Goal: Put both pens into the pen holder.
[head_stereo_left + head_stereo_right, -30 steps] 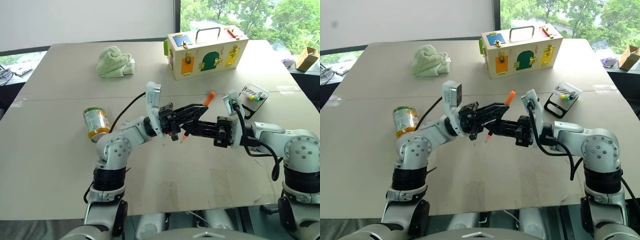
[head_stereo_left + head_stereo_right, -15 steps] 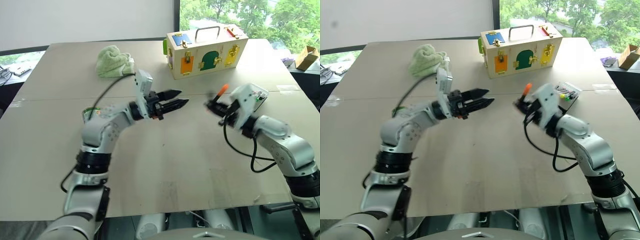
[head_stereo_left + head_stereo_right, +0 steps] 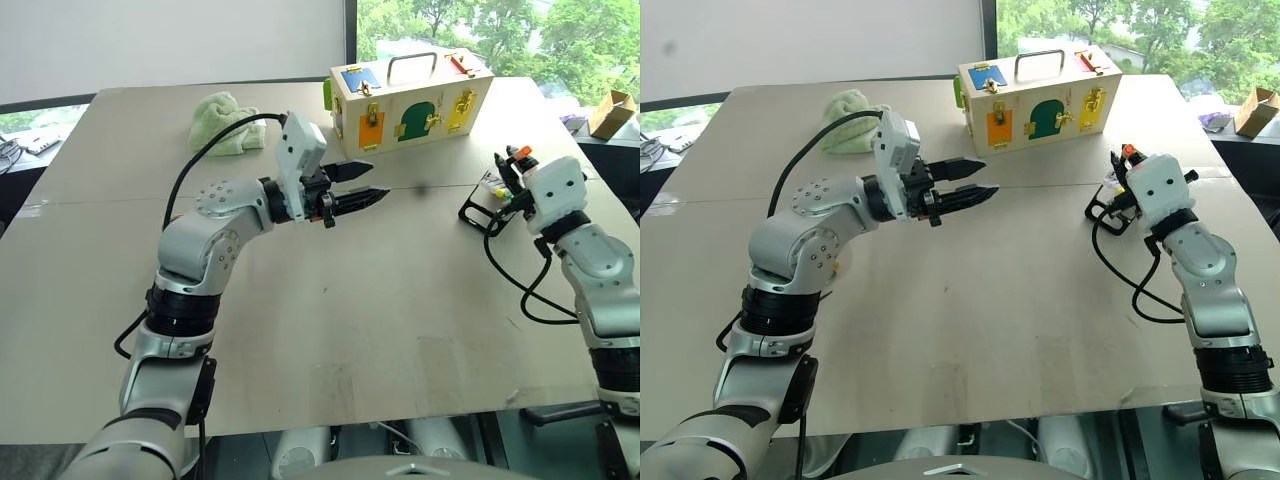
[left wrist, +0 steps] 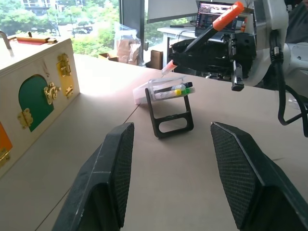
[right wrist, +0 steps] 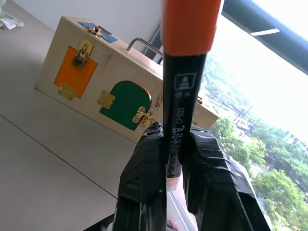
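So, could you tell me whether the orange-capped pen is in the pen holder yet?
Not yet. The orange-capped pen is clamped in the right gripper, in the air above the pen holder.

A: What is the room like?
B: A broad tan counter (image 3: 400, 330) runs across it, with a thin seam from side to side. Behind stands a plain white wall (image 3: 170, 45).

A: Any windows?
B: Yes, a dark post (image 3: 352, 35) edges a window (image 3: 480, 25) that gives onto green trees in daylight. A cardboard box (image 3: 612, 114) sits past the counter's far right corner, and the left wrist view shows a laptop screen (image 4: 214, 12) on a white desk.
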